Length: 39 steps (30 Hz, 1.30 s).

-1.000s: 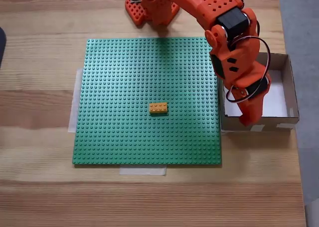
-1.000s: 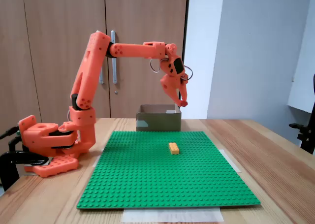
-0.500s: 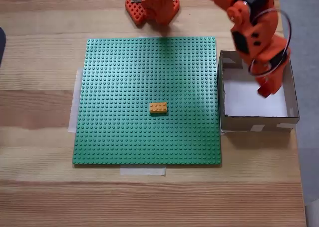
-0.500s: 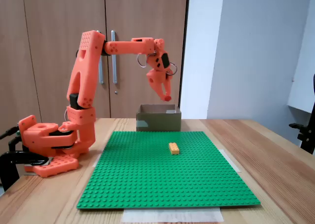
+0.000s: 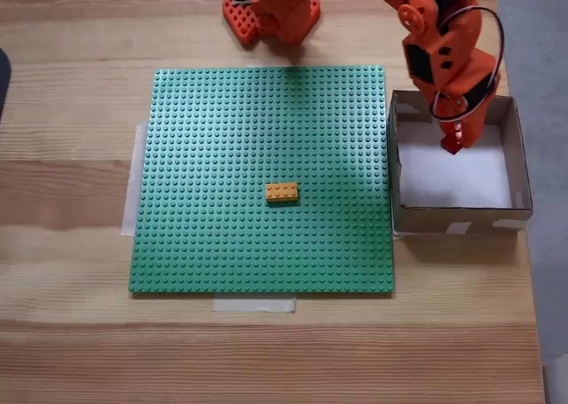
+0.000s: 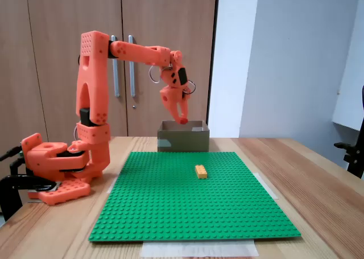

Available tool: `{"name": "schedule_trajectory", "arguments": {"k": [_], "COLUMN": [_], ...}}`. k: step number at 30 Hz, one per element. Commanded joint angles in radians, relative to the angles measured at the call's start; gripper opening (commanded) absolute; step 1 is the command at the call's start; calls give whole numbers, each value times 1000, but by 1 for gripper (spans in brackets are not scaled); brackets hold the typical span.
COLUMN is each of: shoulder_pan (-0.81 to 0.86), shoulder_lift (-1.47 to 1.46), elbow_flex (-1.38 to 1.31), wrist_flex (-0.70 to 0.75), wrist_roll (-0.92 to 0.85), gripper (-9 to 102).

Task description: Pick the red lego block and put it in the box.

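The red lego block (image 5: 454, 145) shows as a small red piece pinched at the tip of my orange gripper (image 5: 455, 139), which is shut on it. Both hang above the white floor of the box (image 5: 522, 168), toward its far half in a fixed view. From the side, the gripper (image 6: 182, 118) points down with the red lego block (image 6: 183, 121) just above the rim of the brown cardboard box (image 6: 183, 140). The block is in the air and touches neither the floor nor the walls.
A yellow-orange brick (image 5: 281, 192) sits near the middle of the green baseplate (image 5: 222, 138), which is taped to the wooden table. The arm's base (image 5: 271, 9) stands at the far table edge. Wooden cupboard doors (image 6: 68, 20) rise behind the arm.
The arm swung from the box's near wall across the box, then pulled back toward its base. The gripper, with the red block in it, now hangs over the box's far half.
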Motion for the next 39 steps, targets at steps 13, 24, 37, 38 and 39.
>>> {"name": "schedule_trajectory", "arguments": {"k": [13,24,37,38,39], "shoulder_pan": [6,8,14,14,14], "shoulder_lift": [63,-81,-146,-146,-147], "elbow_flex": [120,71,29,28,28], "wrist_flex": [-156,-216,-250,-252,-253], "wrist_roll": [-15,0,-11,-12,-14], "gripper": [-1,-1,-1,-1,-1]}}
